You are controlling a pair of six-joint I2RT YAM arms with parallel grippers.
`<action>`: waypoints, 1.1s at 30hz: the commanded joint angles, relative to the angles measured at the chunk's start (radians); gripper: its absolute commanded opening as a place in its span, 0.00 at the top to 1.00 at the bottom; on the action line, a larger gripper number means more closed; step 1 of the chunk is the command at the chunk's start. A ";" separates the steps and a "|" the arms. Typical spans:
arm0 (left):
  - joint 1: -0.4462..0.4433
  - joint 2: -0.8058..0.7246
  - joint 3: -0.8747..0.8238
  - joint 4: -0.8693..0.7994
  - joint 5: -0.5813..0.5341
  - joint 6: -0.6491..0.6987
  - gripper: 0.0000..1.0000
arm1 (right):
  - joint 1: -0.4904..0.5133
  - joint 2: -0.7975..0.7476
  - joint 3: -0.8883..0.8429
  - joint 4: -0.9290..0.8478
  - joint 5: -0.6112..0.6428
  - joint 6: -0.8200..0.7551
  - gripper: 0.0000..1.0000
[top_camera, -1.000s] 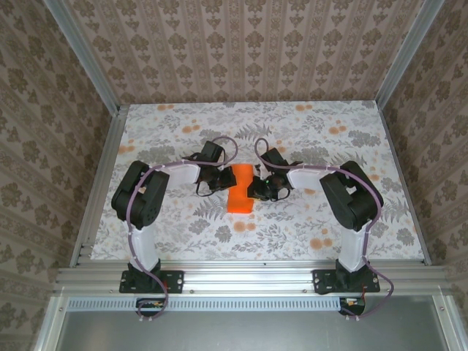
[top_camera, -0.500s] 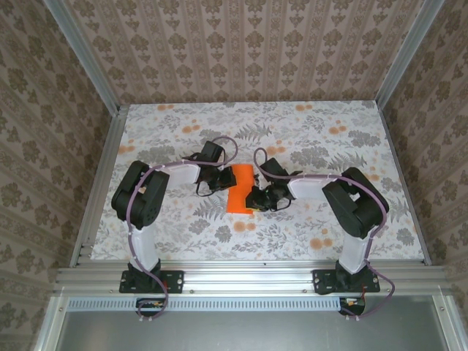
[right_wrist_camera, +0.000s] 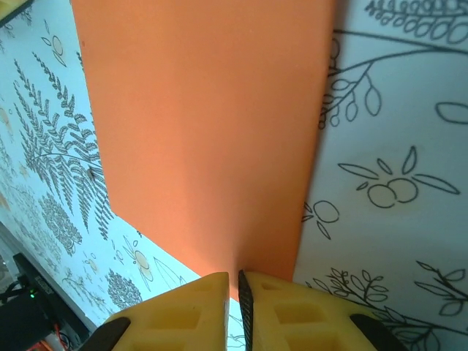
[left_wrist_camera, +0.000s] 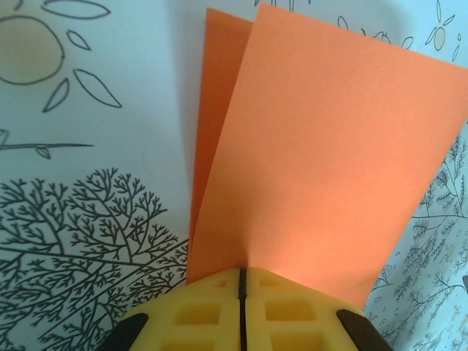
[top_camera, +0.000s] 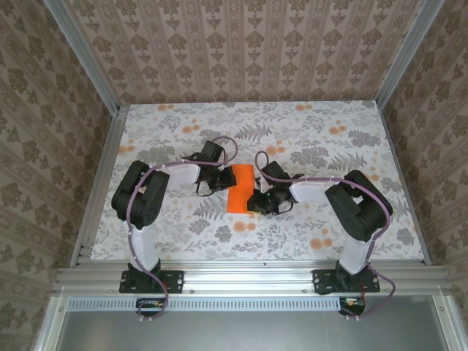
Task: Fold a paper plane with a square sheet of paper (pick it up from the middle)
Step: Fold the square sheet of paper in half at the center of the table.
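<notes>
Folded double, the square sheet of paper (top_camera: 241, 189) lies at the middle of the table (top_camera: 183, 117). The left gripper (left_wrist_camera: 241, 274) is clamped on its left edge. The right gripper (right_wrist_camera: 240, 276) is slightly open at its right edge, closer to the table's near edge.

thing: the square sheet of paper (top_camera: 240, 189), thin, plain, bright orange, no print on it

shape: folded over into a rectangle, so two layers. The top one sits a bit skewed, and a strip of the lower layer peeks out along one side

pose: lying pretty much flat, long sides running away from the near edge

where: roughly mid desk (top_camera: 307, 131)

held: left claw (left_wrist_camera: 241, 272) pinches its left long edge, right claw (right_wrist_camera: 240, 276) is slightly open at the opposite edge
</notes>
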 commanded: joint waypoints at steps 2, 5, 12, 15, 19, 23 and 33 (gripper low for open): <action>-0.008 0.076 -0.022 -0.090 -0.082 0.019 0.92 | 0.007 0.015 -0.015 -0.071 0.020 0.011 0.84; -0.008 0.071 -0.022 -0.092 -0.083 0.022 0.92 | 0.001 -0.043 0.038 -0.093 0.037 -0.004 0.83; -0.010 0.069 -0.022 -0.093 -0.081 0.025 0.92 | -0.049 0.030 0.217 -0.099 0.102 -0.021 0.84; -0.011 0.065 -0.024 -0.093 -0.081 0.025 0.92 | -0.057 0.107 0.279 -0.092 0.107 -0.013 0.87; -0.013 0.065 -0.022 -0.096 -0.081 0.028 0.92 | -0.084 0.166 0.328 -0.079 0.104 -0.016 0.87; -0.013 0.068 -0.022 -0.100 -0.082 0.033 0.92 | -0.110 0.217 0.347 -0.089 0.102 -0.031 0.87; -0.013 0.070 -0.026 -0.103 -0.086 0.043 0.92 | -0.138 0.171 0.342 -0.025 0.060 0.008 0.85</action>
